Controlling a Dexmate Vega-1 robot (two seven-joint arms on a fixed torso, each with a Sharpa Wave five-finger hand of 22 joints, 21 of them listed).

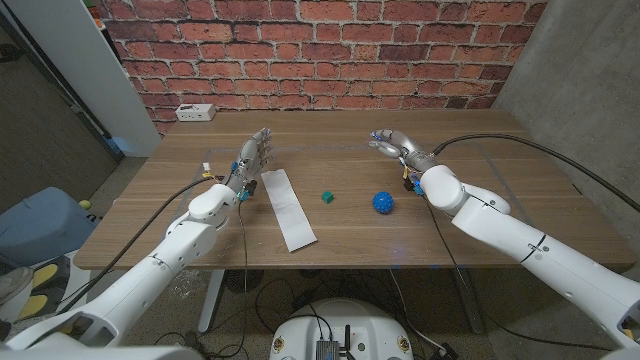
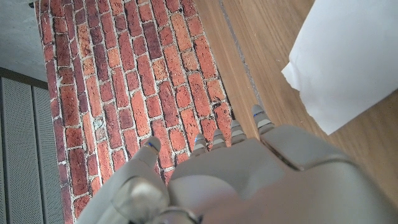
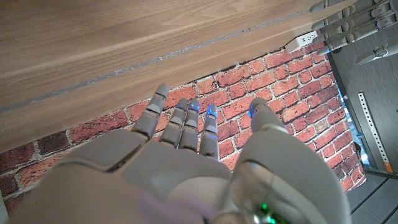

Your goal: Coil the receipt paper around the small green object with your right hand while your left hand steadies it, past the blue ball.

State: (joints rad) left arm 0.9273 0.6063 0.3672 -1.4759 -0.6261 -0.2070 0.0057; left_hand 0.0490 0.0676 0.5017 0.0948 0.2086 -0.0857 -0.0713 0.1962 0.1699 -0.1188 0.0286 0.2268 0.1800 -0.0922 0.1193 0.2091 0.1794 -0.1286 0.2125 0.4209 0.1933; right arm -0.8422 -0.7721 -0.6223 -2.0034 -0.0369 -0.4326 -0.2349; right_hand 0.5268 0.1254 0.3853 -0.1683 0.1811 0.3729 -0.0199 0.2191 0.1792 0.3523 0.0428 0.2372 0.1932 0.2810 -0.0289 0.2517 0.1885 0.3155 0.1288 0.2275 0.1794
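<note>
Grey fingers of left hand [image 1: 252, 157] and right hand [image 1: 392, 146] spread apart, empty, off the receipt paper [image 1: 288, 208].

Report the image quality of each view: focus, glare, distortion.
Head view: evenly lit and sharp, soft shadows, receipt paper, green object and blue ball all crisp; slight wide-angle bowing at the table edges. Left wrist view: left hand close and blurred, bricks sharp, paper bright, nearly blown out. Right wrist view: right hand soft, wood grain clear.
</note>
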